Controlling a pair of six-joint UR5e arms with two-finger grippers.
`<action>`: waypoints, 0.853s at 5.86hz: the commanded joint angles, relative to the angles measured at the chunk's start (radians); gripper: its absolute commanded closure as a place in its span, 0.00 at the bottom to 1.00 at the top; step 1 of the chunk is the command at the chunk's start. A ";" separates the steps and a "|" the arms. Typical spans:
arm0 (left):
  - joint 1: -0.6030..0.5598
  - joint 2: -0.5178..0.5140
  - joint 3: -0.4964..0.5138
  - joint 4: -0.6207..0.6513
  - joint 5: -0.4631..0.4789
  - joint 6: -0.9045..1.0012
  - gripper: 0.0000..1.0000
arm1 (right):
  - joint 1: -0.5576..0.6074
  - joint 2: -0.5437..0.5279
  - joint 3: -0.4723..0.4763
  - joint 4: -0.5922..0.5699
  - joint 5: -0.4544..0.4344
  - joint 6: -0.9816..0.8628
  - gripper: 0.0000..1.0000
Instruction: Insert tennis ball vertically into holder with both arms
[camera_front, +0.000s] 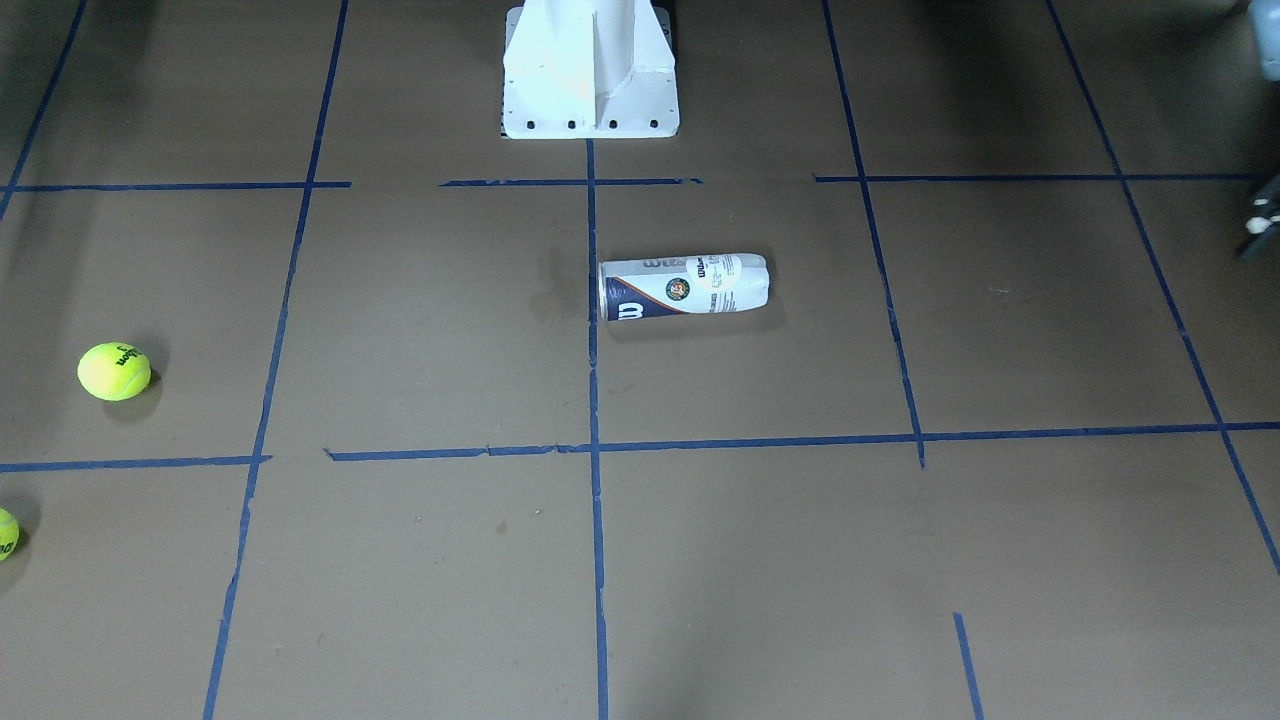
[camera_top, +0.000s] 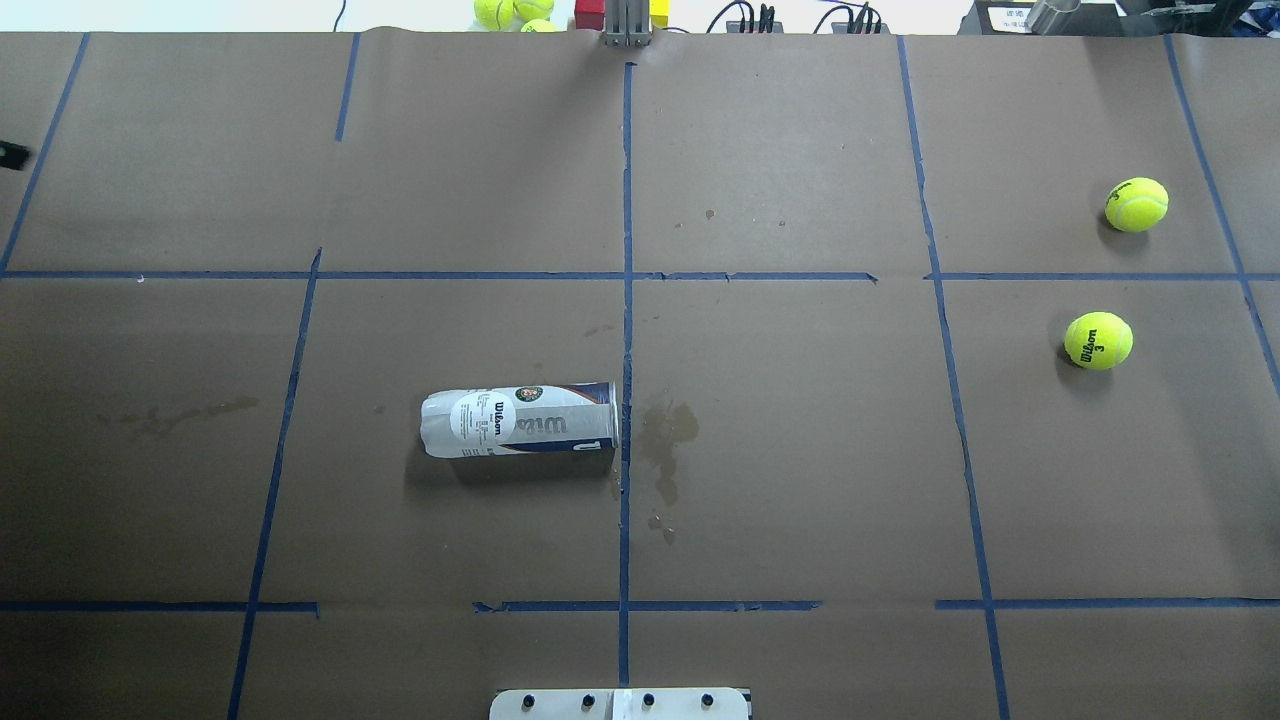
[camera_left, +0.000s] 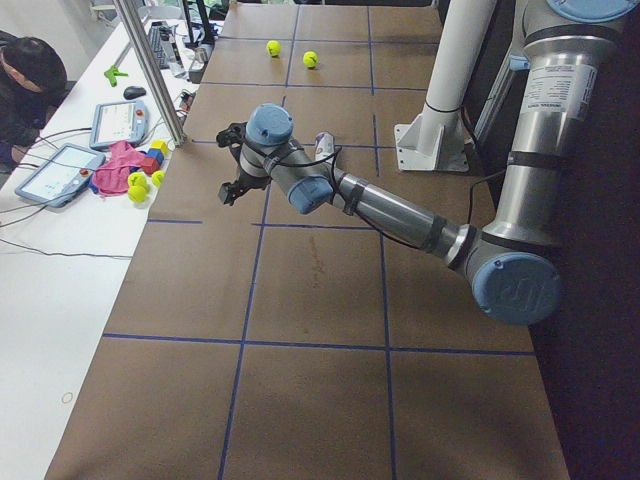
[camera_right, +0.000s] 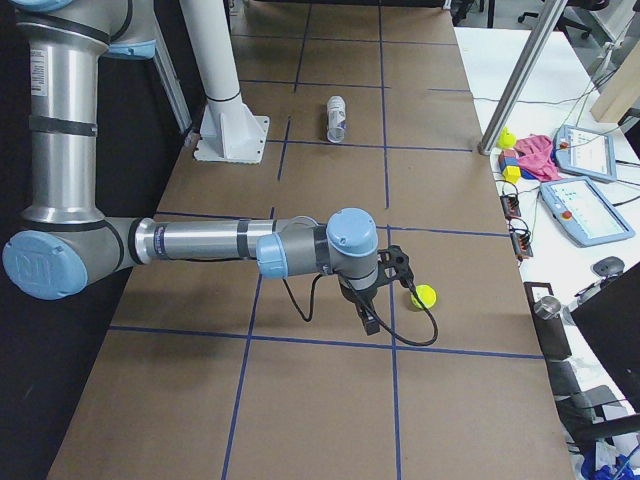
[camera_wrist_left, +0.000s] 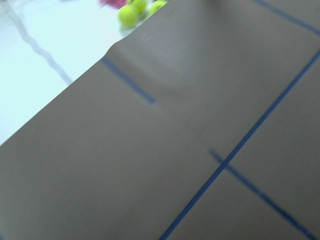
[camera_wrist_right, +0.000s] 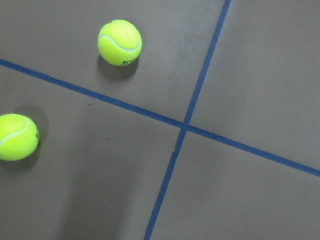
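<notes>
The holder (camera_front: 683, 286), a clear Wilson can with a white-and-navy label, lies on its side near the table's middle; it also shows in the overhead view (camera_top: 518, 420) and the right view (camera_right: 337, 118). Two yellow tennis balls (camera_top: 1136, 204) (camera_top: 1098, 340) lie on the robot's right side of the table, also in the right wrist view (camera_wrist_right: 120, 42) (camera_wrist_right: 17, 136). My right gripper (camera_right: 385, 290) hovers above them, apart from both. My left gripper (camera_left: 230, 165) hangs over the table's left end, far from the can. Both grippers are open.
The white pedestal base (camera_front: 590, 70) stands at the robot's edge of the table. A metal post (camera_left: 150, 70), coloured blocks and spare balls (camera_top: 510, 12) sit past the far edge. An operator (camera_left: 30, 80) sits with tablets at the side bench.
</notes>
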 joint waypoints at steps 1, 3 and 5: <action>0.140 -0.134 -0.002 -0.004 0.029 -0.093 0.00 | 0.000 -0.002 -0.003 0.000 0.000 0.000 0.00; 0.267 -0.246 -0.064 0.259 0.030 -0.106 0.00 | 0.000 -0.002 -0.007 0.002 0.000 0.000 0.00; 0.422 -0.377 -0.099 0.518 0.170 -0.094 0.00 | 0.000 -0.002 -0.007 0.000 0.001 0.000 0.00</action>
